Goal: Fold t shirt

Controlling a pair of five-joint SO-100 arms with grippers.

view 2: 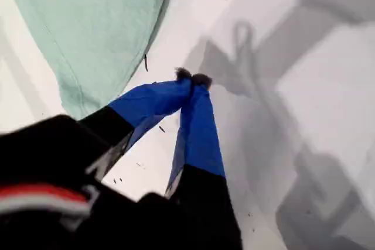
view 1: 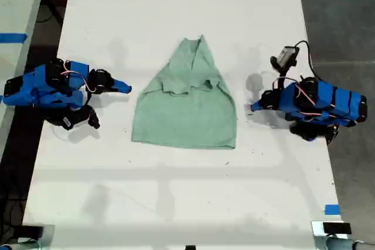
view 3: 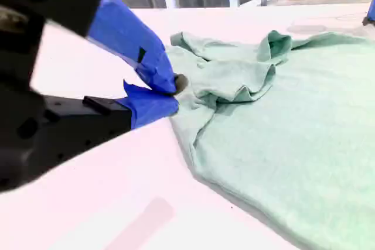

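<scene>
The pale mint-green t shirt (view 1: 186, 112) lies flat on the white table (view 1: 176, 203), narrowed to a point at its far end, with its sleeves folded inward. My first gripper (view 1: 255, 108) is on the exterior view's right, shut and empty, a short gap from the shirt's side edge. In the first wrist view the closed tips (view 2: 190, 77) rest over bare table beside the shirt's side edge. My second gripper (view 1: 126, 89) is on the exterior view's left, shut, just off the shirt. Its tips (view 3: 173, 86) sit close to the folded sleeve area (view 3: 246, 80).
The table's side edges run near both arm bases. A blue tape mark (view 1: 331, 209) sits near the front corner at the exterior view's right. Another table with blue tape (view 1: 12, 37) stands beyond the dark gap at the exterior view's left.
</scene>
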